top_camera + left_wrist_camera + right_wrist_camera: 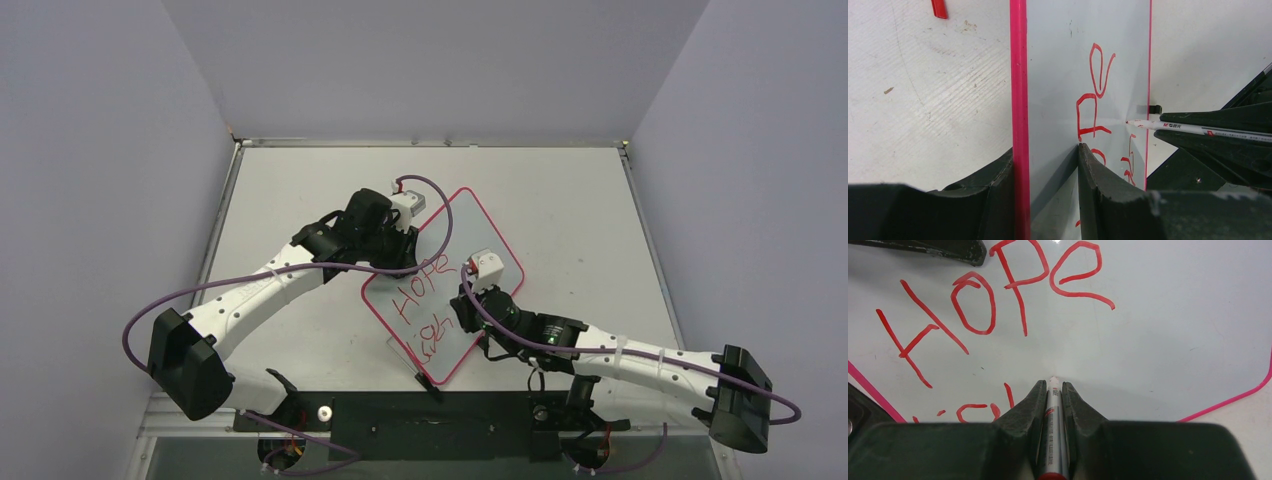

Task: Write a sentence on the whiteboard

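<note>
The whiteboard [470, 235], white with a red-pink rim, stands propped up and turned like a diamond at mid-table. The sentence [418, 292] starts "Hope" [998, 300], with a second scrawled line [430, 340] below it. My right gripper [1053, 385] is shut on a silver red-capped marker [1050, 435]. Its tip meets the board to the right of the second line and also shows in the left wrist view [1129, 121]. My left gripper [1045, 150] is closed on the board's far-left rim [1018, 75]. One of its fingers [1098, 185] is on the board's front and the other is behind it.
A small red piece [939, 7] lies on the table beyond the board's rim. A small dark object [430, 385] sits by the board's near corner. A black base strip [440, 415] runs along the near edge. Grey walls enclose the table on three sides.
</note>
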### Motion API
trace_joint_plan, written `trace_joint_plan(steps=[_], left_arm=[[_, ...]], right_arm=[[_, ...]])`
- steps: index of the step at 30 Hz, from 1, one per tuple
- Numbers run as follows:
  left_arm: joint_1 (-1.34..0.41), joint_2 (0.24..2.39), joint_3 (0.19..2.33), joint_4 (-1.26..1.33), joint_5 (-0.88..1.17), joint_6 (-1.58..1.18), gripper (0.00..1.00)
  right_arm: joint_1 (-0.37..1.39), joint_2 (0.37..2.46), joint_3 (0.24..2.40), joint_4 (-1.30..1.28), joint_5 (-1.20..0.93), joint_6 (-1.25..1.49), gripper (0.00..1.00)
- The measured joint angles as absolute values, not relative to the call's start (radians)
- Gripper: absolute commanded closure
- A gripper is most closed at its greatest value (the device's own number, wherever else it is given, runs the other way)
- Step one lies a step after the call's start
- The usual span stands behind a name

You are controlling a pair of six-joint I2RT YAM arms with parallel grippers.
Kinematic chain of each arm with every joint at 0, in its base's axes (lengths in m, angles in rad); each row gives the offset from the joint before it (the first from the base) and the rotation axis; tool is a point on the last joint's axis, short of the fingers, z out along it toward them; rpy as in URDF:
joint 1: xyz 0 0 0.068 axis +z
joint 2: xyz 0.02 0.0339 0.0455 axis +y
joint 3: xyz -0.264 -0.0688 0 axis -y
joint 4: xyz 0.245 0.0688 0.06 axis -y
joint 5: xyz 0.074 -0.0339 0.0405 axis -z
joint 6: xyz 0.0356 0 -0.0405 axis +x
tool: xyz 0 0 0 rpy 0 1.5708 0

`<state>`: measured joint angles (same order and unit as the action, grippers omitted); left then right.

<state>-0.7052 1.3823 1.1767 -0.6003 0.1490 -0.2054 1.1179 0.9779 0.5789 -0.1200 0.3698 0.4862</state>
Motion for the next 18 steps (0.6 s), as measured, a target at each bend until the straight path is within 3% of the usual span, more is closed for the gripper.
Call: trace_joint_plan(steps=[18], left_arm=[[-0.705,1.382,1.177,-0.601,0.146,-0.207,1.0]], right_arm=[[1.041,0.988,0.555,-0.098,0.381,0.513,1.0]])
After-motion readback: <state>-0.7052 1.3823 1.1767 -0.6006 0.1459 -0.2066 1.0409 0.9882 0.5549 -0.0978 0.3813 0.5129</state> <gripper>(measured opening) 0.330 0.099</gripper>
